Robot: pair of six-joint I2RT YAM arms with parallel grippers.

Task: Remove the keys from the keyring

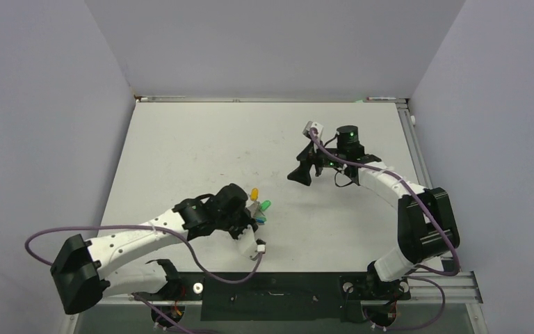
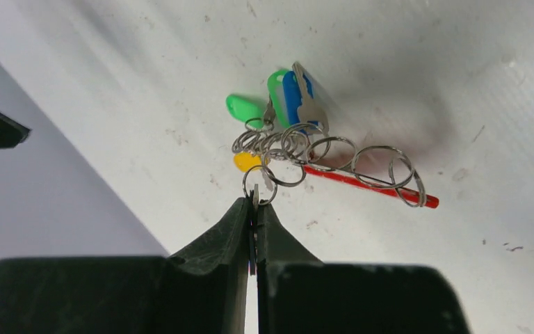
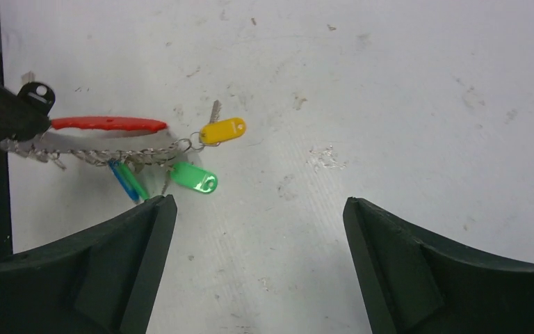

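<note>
Your left fingers (image 2: 240,224) are pinched shut on a small ring (image 2: 258,186) at their tips, with the keys (image 2: 306,104) and red keyring (image 2: 361,182) bunched just beyond. Your right fingers (image 3: 146,236) stand wide open and empty, the bunch lying beyond their left tip.

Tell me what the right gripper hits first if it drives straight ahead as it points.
The right gripper would most likely meet bare table; nothing lies between its open jaws. The keys lie off to one side of that line, though depth is unclear.
</note>
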